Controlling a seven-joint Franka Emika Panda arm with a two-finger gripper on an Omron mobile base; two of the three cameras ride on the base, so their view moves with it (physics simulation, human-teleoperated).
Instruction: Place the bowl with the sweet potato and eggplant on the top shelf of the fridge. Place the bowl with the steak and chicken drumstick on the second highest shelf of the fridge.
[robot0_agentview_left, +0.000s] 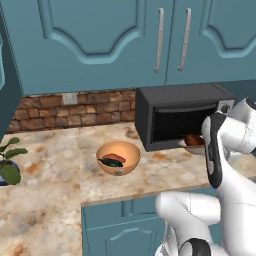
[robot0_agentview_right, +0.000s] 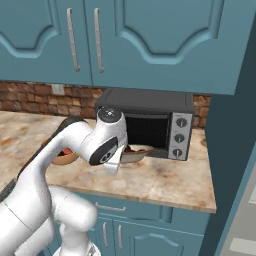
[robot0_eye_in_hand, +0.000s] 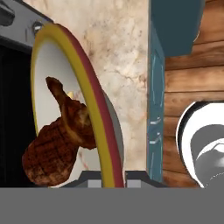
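gripper clamped on rim of meat bowl, steak and drumstick inside, just in front of microwave; rim grip keeps bowl level for carry to fridge; vegetable bowl waits on counter
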